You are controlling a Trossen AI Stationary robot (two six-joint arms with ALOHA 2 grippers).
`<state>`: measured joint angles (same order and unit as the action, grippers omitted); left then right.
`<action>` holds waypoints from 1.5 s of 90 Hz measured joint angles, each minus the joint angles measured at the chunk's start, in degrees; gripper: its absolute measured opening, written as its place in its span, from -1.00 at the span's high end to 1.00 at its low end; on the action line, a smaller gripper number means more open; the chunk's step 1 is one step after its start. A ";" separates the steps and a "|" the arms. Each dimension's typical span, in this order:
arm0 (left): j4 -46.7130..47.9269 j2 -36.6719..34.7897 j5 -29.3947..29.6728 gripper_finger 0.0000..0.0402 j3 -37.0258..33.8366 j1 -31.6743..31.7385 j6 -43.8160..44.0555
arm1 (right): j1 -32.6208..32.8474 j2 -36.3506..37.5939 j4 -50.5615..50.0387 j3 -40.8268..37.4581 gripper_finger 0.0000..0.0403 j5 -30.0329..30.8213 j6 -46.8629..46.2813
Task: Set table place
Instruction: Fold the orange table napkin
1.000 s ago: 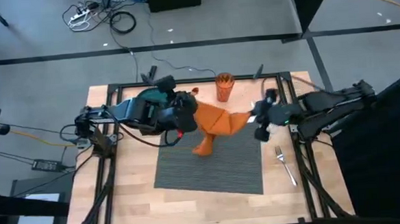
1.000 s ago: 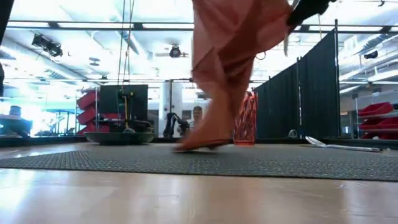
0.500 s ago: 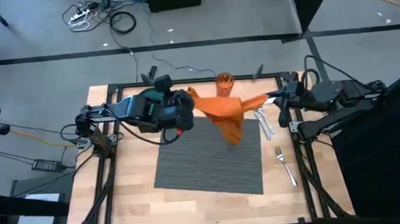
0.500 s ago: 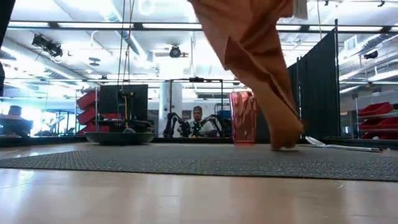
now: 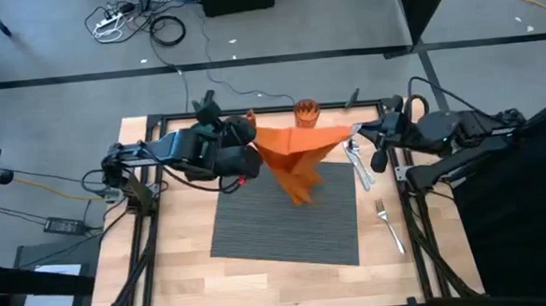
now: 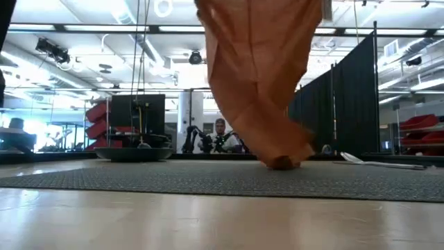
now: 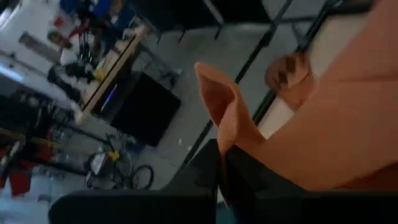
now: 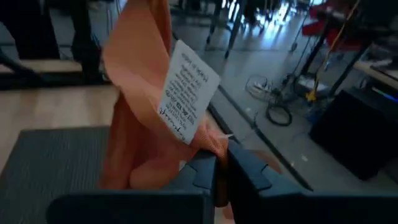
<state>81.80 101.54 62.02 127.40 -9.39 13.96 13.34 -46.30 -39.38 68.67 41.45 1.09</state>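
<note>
Napkin [image 5: 296,152] now stretched between left tool [image 5: 249,128] and right tool [image 5: 358,132]

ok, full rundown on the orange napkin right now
The orange cloth napkin is stretched in the air between both grippers: the left gripper pinches one corner, the right gripper another, beside a white care label. The upper edge is taut; the rest hangs in soft folds to a point that meets or nearly meets the dark grey ribbed placemat.
</note>
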 joint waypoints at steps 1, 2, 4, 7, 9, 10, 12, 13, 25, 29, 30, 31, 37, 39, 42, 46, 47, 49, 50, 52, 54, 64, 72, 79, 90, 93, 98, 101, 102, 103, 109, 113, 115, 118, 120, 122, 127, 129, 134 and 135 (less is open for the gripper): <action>-0.55 0.01 -0.01 1.00 0.35 0.00 -0.84 | 0.00 -0.10 -0.02 0.42 1.00 0.05 0.26; -1.11 0.01 -0.01 1.00 0.70 0.00 -1.64 | 0.00 -0.20 -0.04 0.82 1.00 0.18 0.48; -2.32 0.01 0.00 1.00 1.36 0.00 -3.20 | 0.00 -0.35 -0.10 1.70 1.00 0.47 1.00; -3.88 -0.01 0.08 1.00 2.40 0.01 -5.77 | 0.00 -0.52 -0.25 3.00 1.00 0.82 1.74; -4.53 -0.03 0.09 1.00 3.14 0.02 -7.34 | 0.00 -0.64 -0.38 3.87 1.00 0.87 2.16; -4.68 -0.03 0.12 1.00 3.61 0.02 -8.10 | 0.00 -0.70 -0.44 4.28 1.00 0.86 2.34; -4.74 -0.03 0.15 1.00 4.55 0.02 -9.49 | 0.00 -0.84 -0.64 5.11 1.00 0.95 2.48; -4.68 -0.03 0.14 1.00 5.03 0.02 -10.05 | 0.00 -0.87 -0.78 5.50 1.00 0.97 2.54; -3.63 -0.58 -1.43 1.00 7.68 0.02 -13.94 | 0.00 -1.30 -4.21 9.60 1.00 1.01 2.87; -3.19 -1.07 -1.81 1.00 7.36 0.02 -14.98 | 0.00 -1.34 -6.03 10.58 1.00 1.01 2.12; -3.02 -1.10 -1.89 1.00 7.36 0.02 -15.11 | 0.00 -1.34 -6.49 10.78 1.00 1.01 1.92; -2.89 -1.12 -1.93 1.00 7.36 0.02 -15.09 | 0.00 -1.34 -6.97 10.98 1.00 1.01 1.70; -1.84 -1.53 -2.24 1.00 7.38 0.08 -15.40 | 0.00 -1.32 -8.56 11.59 1.00 1.08 0.95; -1.73 -1.64 -2.50 1.00 7.38 0.19 -15.69 | -0.02 -1.32 -8.78 11.62 1.00 1.11 0.82; -1.96 -1.77 -2.66 1.00 7.40 0.40 -16.60 | -0.04 -1.30 -8.89 11.64 1.00 1.23 0.73; -1.97 -1.87 -2.64 1.00 7.46 0.69 -17.84 | -0.15 -1.30 -8.87 11.64 1.00 1.22 0.77; -1.97 -1.87 -2.64 1.00 7.47 0.76 -18.29 | -0.20 -1.30 -8.87 11.64 1.00 1.22 0.82; -1.95 -1.87 -2.64 1.00 7.49 0.92 -18.90 | -0.28 -1.32 -8.88 11.64 1.00 1.21 0.93; -1.95 -1.87 -2.64 1.00 7.49 1.02 -19.29 | -0.34 -1.33 -8.89 11.64 1.00 1.21 0.93; -1.95 -1.86 -2.65 1.00 7.49 1.25 -19.88 | -0.46 -1.49 -8.89 11.64 1.00 1.21 0.95; -1.96 -1.83 -2.68 1.00 7.48 1.52 -20.19 | -0.60 -1.71 -8.92 11.64 1.00 1.21 0.95; -1.41 -1.76 -2.63 1.00 7.47 2.96 -23.86 | -1.81 -2.83 -9.38 11.64 1.00 1.21 2.24; -0.72 -1.82 -2.53 1.00 7.47 3.96 -25.78 | -3.15 -3.48 -10.08 11.64 1.00 1.14 2.97; -0.48 -1.82 -2.65 1.00 7.47 4.35 -25.92 | -4.24 -3.58 -10.79 11.64 1.00 1.16 3.10; -0.87 -1.91 -2.68 1.00 7.47 4.28 -25.61 | -5.13 -3.51 -11.67 11.64 1.00 1.27 3.19; -1.22 -1.91 -2.71 1.00 7.47 4.29 -25.68 | -5.30 -3.44 -11.74 11.64 1.00 1.54 3.52; -1.84 -1.91 -2.66 1.00 7.47 4.71 -26.07 | -5.64 -3.34 -11.45 11.64 1.00 2.64 4.18; -2.47 -1.91 -2.61 1.00 7.47 5.29 -26.67 | -5.95 -3.26 -11.07 11.64 1.00 3.47 4.85; -2.77 -1.91 -2.58 1.00 7.47 5.51 -26.98 | -6.06 -3.24 -10.93 11.64 1.00 3.70 5.06; -3.06 -1.91 -2.55 1.00 7.47 5.75 -27.17 | -6.24 -3.26 -10.73 11.64 1.00 3.94 5.36; -3.95 -1.91 -2.40 1.00 7.47 7.27 -28.61 | -7.20 -3.66 -9.04 11.64 1.00 4.85 7.23; -4.49 -1.91 -2.33 1.00 7.47 8.25 -28.89 | -7.85 -3.89 -7.97 11.64 1.00 5.07 8.36; -4.64 -1.91 -2.35 1.00 7.47 8.84 -29.02 | -8.19 -4.03 -7.43 11.64 1.00 5.14 9.02; -4.77 -1.91 -2.65 1.00 7.47 9.73 -29.20 | -8.72 -4.19 -6.47 11.64 1.00 5.16 10.01; -4.99 -1.91 -2.88 1.00 7.47 10.23 -29.27 | -9.10 -4.44 -5.75 11.64 1.00 5.17 10.77; -5.27 -1.91 -2.99 1.00 7.47 10.70 -29.42 | -9.52 -4.63 -4.95 11.64 1.00 5.22 11.66; -6.09 -1.91 -3.16 1.00 7.47 11.42 -29.48 | -10.26 -4.79 -3.31 11.64 1.00 5.34 13.81; -6.25 -1.91 -3.14 1.00 7.47 11.55 -29.49 | -10.43 -4.79 -2.80 11.64 1.00 5.36 14.50; -7.04 -2.20 -3.21 1.00 7.44 11.61 -29.55 | -10.37 -4.73 -1.73 11.64 1.00 5.54 15.34; -7.17 -2.33 -3.27 1.00 7.41 11.52 -29.56 | -10.29 -4.71 -1.64 11.64 1.00 5.55 15.34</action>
<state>74.63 99.22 58.75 134.81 2.13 -15.59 3.05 -51.01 -41.02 80.31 47.00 16.43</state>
